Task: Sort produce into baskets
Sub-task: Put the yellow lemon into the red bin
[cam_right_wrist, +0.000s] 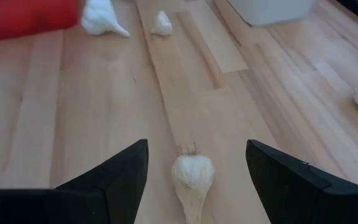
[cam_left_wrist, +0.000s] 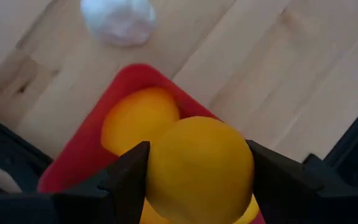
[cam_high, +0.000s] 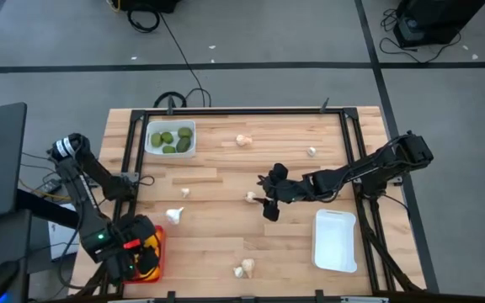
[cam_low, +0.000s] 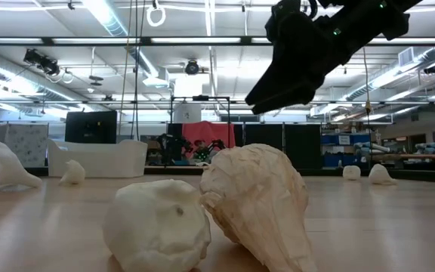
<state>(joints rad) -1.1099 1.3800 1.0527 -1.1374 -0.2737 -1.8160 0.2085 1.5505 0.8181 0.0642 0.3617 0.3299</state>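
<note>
My left gripper (cam_high: 141, 252) is at the table's near left corner, over the red basket (cam_left_wrist: 82, 155), and is shut on a yellow-orange fruit (cam_left_wrist: 199, 167). A second orange fruit (cam_left_wrist: 135, 118) lies in that basket. My right gripper (cam_high: 269, 204) stands open near the table's middle. Its fingers slant down on either side of a whitish garlic piece (cam_right_wrist: 192, 174) that lies on the wood, and they do not touch it. A white basket (cam_high: 171, 139) at the far left holds dark green fruits. An empty white basket (cam_high: 335, 241) lies at the near right. My left gripper pinches the yellow-orange fruit by its two opposite sides (cam_left_wrist: 157, 177) between the two fingers. The fingers come from above and point steeply down. The fruit sits over the red basket; whether it touches the fruit below it, I cannot tell.
More garlic pieces lie loose on the wood: (cam_high: 242, 140), (cam_high: 311, 151), (cam_high: 185, 192), (cam_high: 174, 215), and two at the near edge (cam_high: 243, 268), which fill the low view (cam_low: 255, 200). A black frame (cam_high: 226, 112) edges the table.
</note>
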